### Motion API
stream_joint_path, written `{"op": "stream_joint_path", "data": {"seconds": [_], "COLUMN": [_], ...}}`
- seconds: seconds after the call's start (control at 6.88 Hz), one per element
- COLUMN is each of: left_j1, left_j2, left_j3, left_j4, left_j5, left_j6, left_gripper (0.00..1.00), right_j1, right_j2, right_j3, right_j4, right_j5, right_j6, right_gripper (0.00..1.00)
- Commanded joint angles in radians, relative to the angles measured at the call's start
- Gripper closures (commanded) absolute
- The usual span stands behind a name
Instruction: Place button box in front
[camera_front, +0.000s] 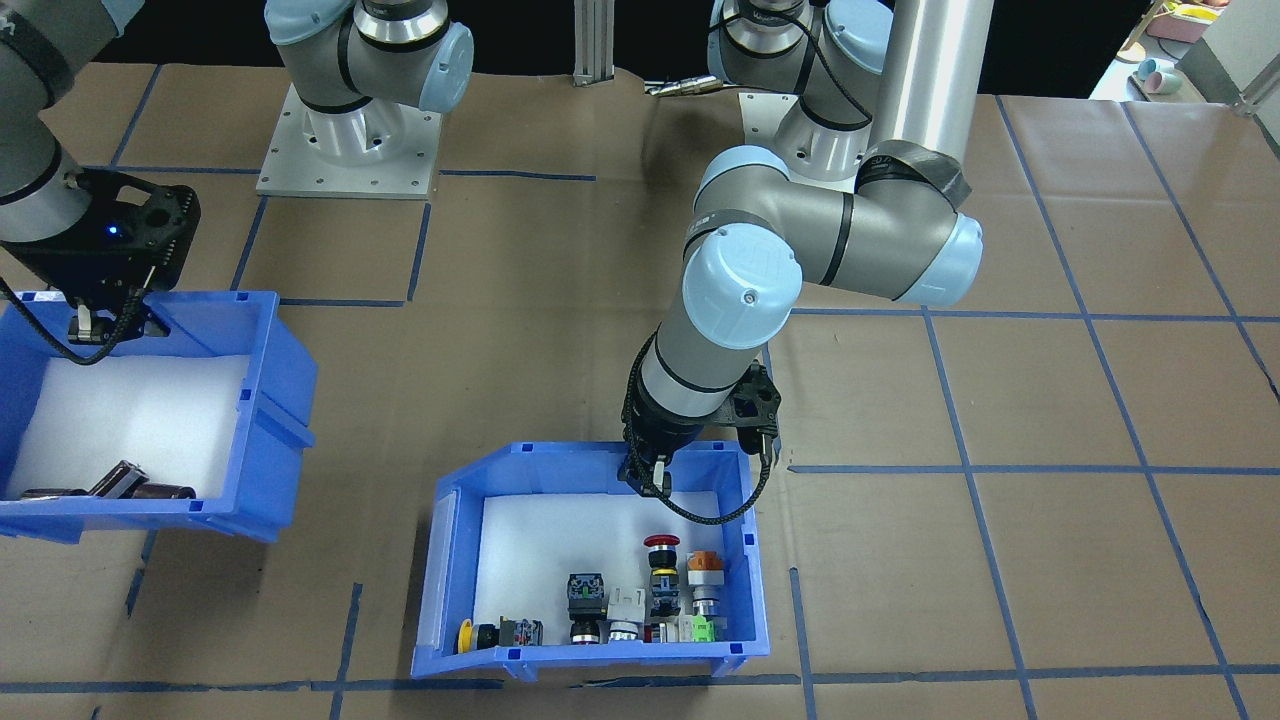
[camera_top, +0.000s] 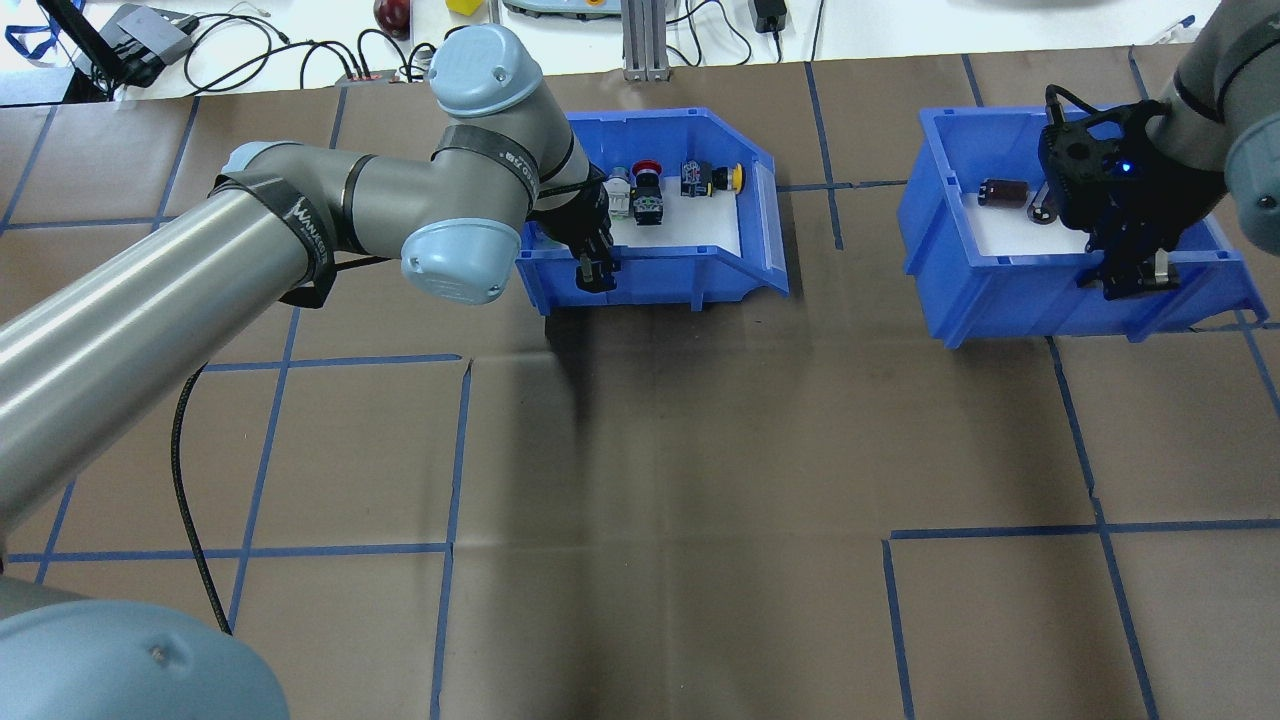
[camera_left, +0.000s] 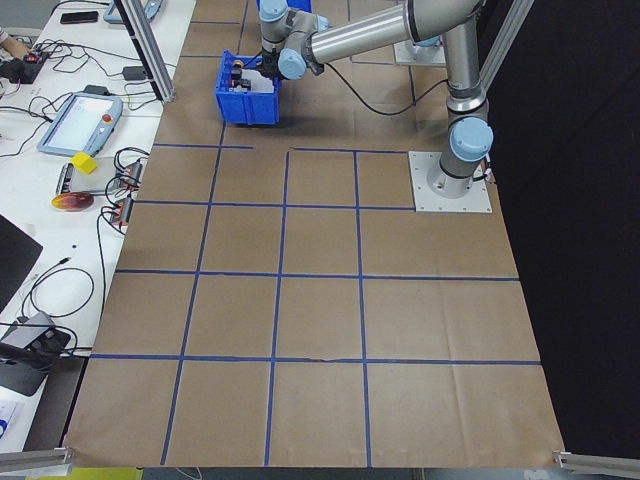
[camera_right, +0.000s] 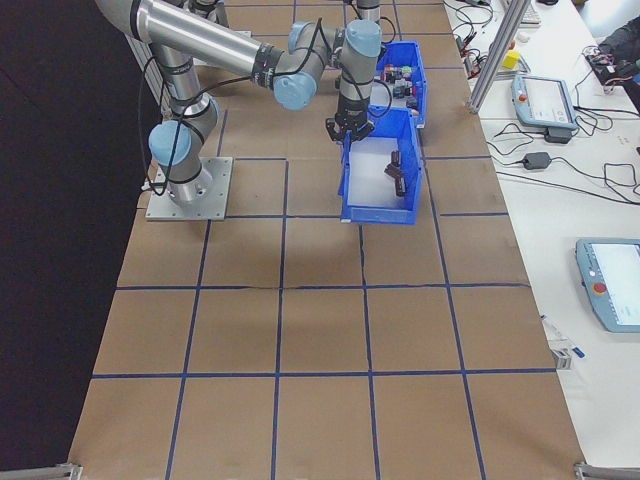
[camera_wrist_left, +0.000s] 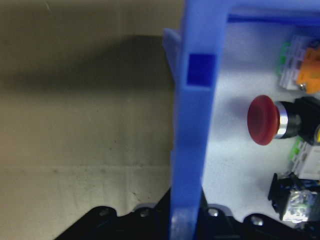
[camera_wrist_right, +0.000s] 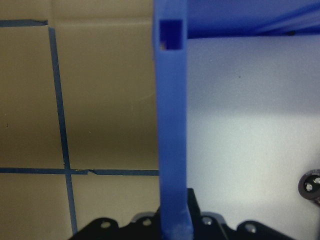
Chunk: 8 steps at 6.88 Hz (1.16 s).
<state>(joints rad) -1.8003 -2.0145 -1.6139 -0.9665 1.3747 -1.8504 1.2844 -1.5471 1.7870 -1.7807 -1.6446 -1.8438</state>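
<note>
Left pincer (camera_top: 594, 272) astride button box (camera_top: 700, 275) wall, seemingly.

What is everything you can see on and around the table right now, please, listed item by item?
button box: 1, blue bin with white liner, far centre of the table, left gripper on its near wall.
push-button switches: several, red mushroom cap, orange, green, yellow, black, along the box's far end.
second bin: 1, blue with white liner, on the right.
black cylindrical parts: a few, at that bin's far end.
table: 1, brown paper with blue tape grid.
teach pendants: 2 in the exterior right view, on the white bench.
left gripper: astride the button box wall.
right gripper: astride the second bin's wall.
</note>
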Motion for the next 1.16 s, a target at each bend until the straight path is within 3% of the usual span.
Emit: {"op": "stream_joint_path", "data": {"seconds": [0.0,0.15,0.29,0.44,0.73,1.02], "left_j1": [-0.002,-0.004,-0.007,-0.013,0.001,0.006], "left_j2": [-0.010,-0.009,-0.003,0.023,0.116,0.157], "left_j3": [0.002,0.002,0.015,0.026,0.156,0.312], "left_j4": [0.000,0.002,-0.003,-0.020,-0.326,-0.586], "left_j5": [-0.017,-0.019,-0.016,-0.016,0.004,0.111], "left_j6": [0.002,0.014,0.051,0.077,0.288,0.647], "left_gripper": [0.66,0.22,0.02,0.03,0.04,0.03], "right_j1": [0.003,0.003,0.004,0.007,0.013,0.048], "right_j2": [-0.051,-0.085,-0.108,-0.126,-0.171,-0.232], "right_j3": [0.049,0.090,0.127,0.158,0.211,0.296], "right_j4": [0.010,0.006,0.000,0.001,0.004,0.001], "right_j5": [-0.001,-0.001,-0.001,-0.003,0.000,0.000], "right_j6": [0.003,0.011,0.012,0.015,0.072,0.119], "right_gripper": [0.94,0.94,0.94,0.94,0.93,0.93]}}
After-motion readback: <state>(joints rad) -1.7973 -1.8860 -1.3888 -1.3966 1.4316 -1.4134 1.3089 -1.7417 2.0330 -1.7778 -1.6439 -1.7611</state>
